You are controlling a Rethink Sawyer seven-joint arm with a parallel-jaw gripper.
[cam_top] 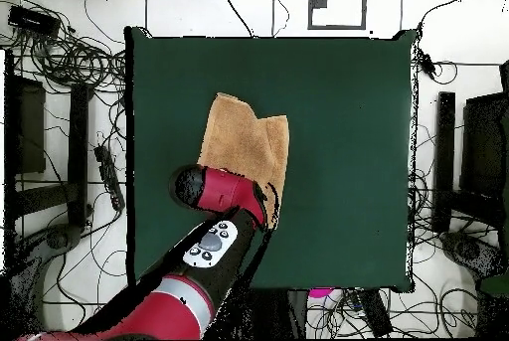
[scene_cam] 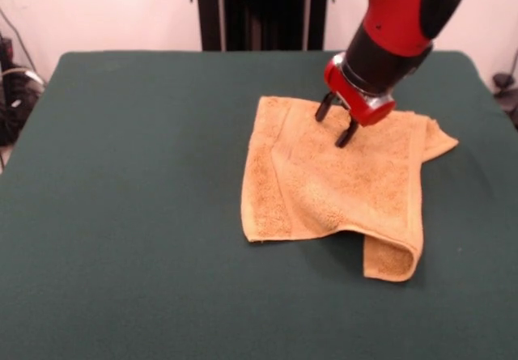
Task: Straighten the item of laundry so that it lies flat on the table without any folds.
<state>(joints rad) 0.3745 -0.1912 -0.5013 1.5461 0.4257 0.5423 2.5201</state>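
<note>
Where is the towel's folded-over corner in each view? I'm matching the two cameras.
Front view: the folded corner is at the towel's lower right, nearest the camera.
Overhead view: it is at the towel's top edge, about.
Shared landmark: the gripper over the towel's opposite side.

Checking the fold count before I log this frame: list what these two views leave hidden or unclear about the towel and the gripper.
- Overhead view: the arm covers the towel's base-side part, and the gripper's fingertips are hidden under it.
- Front view: the towel's turned-up near corner hides the cloth and table beneath it.
- Front view: whether the open gripper touches the towel or hangs just above cannot be told.
</note>
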